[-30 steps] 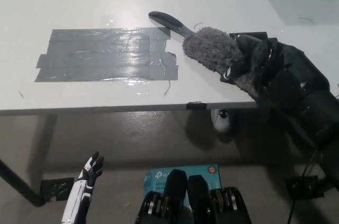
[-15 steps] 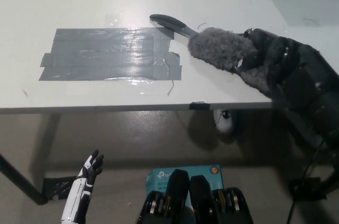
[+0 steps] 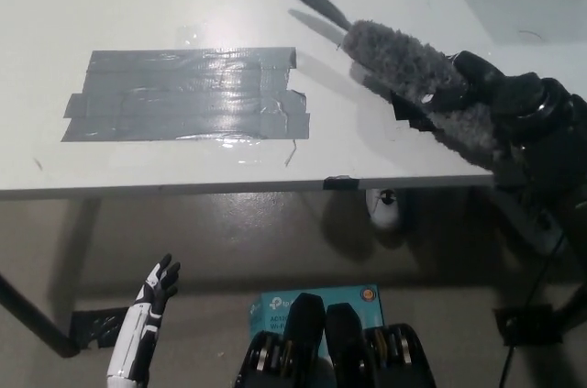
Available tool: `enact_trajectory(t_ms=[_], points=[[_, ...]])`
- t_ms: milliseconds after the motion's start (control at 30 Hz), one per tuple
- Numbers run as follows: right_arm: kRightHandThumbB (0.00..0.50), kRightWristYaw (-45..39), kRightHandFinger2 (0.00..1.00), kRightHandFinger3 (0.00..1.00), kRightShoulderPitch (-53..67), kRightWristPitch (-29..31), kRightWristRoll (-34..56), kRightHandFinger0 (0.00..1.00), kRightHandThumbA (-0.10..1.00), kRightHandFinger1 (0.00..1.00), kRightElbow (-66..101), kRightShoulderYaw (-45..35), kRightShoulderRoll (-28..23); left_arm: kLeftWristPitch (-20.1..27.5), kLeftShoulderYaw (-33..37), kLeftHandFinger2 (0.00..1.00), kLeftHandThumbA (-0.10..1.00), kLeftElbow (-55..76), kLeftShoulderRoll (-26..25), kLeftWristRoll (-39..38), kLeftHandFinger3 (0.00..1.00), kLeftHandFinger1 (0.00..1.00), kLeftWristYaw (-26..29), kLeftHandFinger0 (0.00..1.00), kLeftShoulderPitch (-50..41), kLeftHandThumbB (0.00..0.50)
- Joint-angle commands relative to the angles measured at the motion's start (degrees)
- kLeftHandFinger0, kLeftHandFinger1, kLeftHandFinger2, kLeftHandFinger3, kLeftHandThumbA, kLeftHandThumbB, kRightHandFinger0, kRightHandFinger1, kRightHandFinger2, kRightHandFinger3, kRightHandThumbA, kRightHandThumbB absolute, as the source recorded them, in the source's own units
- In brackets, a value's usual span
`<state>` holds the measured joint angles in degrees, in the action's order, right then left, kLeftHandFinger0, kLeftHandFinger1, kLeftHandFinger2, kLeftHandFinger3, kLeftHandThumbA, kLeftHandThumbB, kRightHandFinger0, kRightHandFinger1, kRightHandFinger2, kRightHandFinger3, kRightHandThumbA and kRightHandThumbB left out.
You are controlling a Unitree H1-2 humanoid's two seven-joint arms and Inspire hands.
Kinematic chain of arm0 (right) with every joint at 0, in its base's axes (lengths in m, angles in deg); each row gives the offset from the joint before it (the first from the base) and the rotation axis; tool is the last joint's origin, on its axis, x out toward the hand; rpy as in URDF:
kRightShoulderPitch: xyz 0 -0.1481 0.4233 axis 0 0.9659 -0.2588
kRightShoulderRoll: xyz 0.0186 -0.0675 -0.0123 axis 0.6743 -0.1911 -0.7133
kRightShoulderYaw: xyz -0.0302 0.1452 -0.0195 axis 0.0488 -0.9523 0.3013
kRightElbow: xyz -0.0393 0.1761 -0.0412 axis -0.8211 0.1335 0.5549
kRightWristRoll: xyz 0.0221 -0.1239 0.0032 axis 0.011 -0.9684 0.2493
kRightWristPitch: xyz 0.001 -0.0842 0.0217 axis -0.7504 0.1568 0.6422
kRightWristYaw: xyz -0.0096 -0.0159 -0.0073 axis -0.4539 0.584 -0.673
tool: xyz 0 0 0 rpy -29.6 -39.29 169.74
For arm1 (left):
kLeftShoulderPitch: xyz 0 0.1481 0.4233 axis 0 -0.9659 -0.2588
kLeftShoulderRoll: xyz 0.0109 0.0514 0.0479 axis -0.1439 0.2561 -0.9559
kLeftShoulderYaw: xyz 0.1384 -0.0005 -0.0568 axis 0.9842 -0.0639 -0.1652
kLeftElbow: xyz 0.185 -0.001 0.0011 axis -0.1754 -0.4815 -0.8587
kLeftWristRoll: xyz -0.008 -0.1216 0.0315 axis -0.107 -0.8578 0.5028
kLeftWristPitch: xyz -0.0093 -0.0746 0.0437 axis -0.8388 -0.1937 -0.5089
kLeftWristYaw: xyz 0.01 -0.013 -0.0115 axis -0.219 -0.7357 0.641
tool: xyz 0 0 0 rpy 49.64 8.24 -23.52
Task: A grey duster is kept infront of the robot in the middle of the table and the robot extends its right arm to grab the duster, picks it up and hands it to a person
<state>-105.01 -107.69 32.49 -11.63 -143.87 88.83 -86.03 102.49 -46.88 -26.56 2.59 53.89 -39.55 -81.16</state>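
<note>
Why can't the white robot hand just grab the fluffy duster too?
Probably it can't right now. The left robot hand hangs low beside the table, below its edge, open. The duster is up at the far right, held in the black right robot hand.

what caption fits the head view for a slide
Black right hand lifts the grey duster off the white table; white left hand hangs below.

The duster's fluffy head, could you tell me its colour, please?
Grey, on the duster, head view.

The fluffy grey duster [image 3: 417, 85] is partly covered by the black right hand [image 3: 486, 99]; its dark handle tip blurs at eleven o'clock.
</note>
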Motion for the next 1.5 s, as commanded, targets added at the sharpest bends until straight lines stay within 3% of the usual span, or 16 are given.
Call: enact_trajectory(t_ms=[0,33,67,100,167,267,400,500,533,700,767,967,1133,1467], points=[[0.2,-1.83,1.0,0.87,0.51,2.04,6.43,0.13,-0.1,0.7,2.81,-4.43,0.47,1.68,-0.57,1.0,1.0,0.36,-0.64,-0.82,1.0,1.0,0.78,1.0,0.73,0.311],[0.161,-1.58,0.96,0.91,0.7,2.17,6.86,0.15,-0.1,0.67,3.11,-5.13,0.53,1.75,-0.58,1.0,1.0,0.34,-0.69,-0.91,1.0,1.0,0.71,1.0,0.75,0.308],[0.206,-0.98,0.71,0.91,1.2,1.87,9.29,0.08,-0.1,0.6,3.83,-8.09,1.03,1.8,-0.62,1.0,1.0,0.27,-0.76,-0.74,1.0,1.0,0.84,1.0,0.84,0.308],[0.214,-0.78,0.68,0.92,1.37,1.57,10.36,0.06,-0.1,0.58,4.09,-9.38,1.29,1.79,-0.64,1.0,1.0,0.27,-0.79,-0.6,1.0,1.0,0.93,1.0,0.87,0.308],[0.222,-0.79,0.74,0.93,1.64,1.54,12.84,0.04,-0.1,0.57,4.24,-12.43,1.94,1.73,-0.69,1.0,1.0,0.31,-0.79,-0.31,1.0,1.0,1.17,1.0,0.9,0.302],[0.222,-1.77,0.99,1.0,2.85,-2.51,22.69,0.0,-0.1,0.52,7.75,-22.81,5.01,2.0,-0.81,1.0,1.0,0.56,-0.68,-0.89,1.0,1.0,1.06,1.0,0.77,0.3],[0.209,-1.58,0.98,1.0,3.03,-7.93,30.23,0.0,-0.1,0.45,12.9,-30.88,8.85,2.06,-0.77,1.0,1.0,0.48,-0.69,-0.55,1.0,1.0,1.53,1.0,0.93,0.293],[0.214,-0.37,0.91,1.0,3.1,-11.6,37.06,0.0,-0.1,0.44,18.44,-36.8,12.53,2.06,-0.82,1.0,1.0,0.35,-0.69,-0.62,1.0,1.0,1.43,1.0,1.19,0.302],[0.21,0.57,0.89,1.0,3.27,-11.83,40.27,0.0,-0.1,0.37,20.8,-37.4,13.75,2.06,-0.89,1.0,1.0,0.39,-0.69,-0.89,1.0,1.0,1.22,1.0,1.32,0.307],[0.226,3.24,0.86,1.0,4.31,-11.83,47.16,0.0,-0.1,0.3,26.6,-36.08,15.82,2.01,-0.92,1.0,1.0,0.76,-0.77,-0.58,1.0,1.0,1.26,1.0,1.4,0.308],[0.199,4.53,0.86,1.0,5.27,-11.83,49.85,0.0,-0.1,0.29,30.06,-34.02,16.25,2.0,-0.88,1.0,1.0,0.68,-0.77,-0.34,1.0,1.0,1.38,1.0,1.57,0.314],[0.182,9.3,0.83,1.0,7.64,-11.83,56.03,0.0,-0.1,0.27,38.14,-28.18,16.62,1.77,-0.83,1.0,1.0,1.05,-0.89,0.11,1.0,1.0,1.43,1.0,1.69,0.313],[0.157,12.17,0.94,1.0,8.61,-11.83,59.16,0.0,-0.1,0.3,39.82,-26.46,17.05,1.68,-0.82,1.0,1.0,1.1,-0.92,-0.11,1.0,1.0,1.27,1.0,1.72,0.311],[0.143,15.51,0.9,1.0,10.09,-11.83,63.23,0.0,-0.1,0.32,39.77,-22.48,17.33,1.81,-0.86,1.0,1.0,1.05,-0.96,0.39,1.0,1.0,1.6,1.0,1.6,0.309]])
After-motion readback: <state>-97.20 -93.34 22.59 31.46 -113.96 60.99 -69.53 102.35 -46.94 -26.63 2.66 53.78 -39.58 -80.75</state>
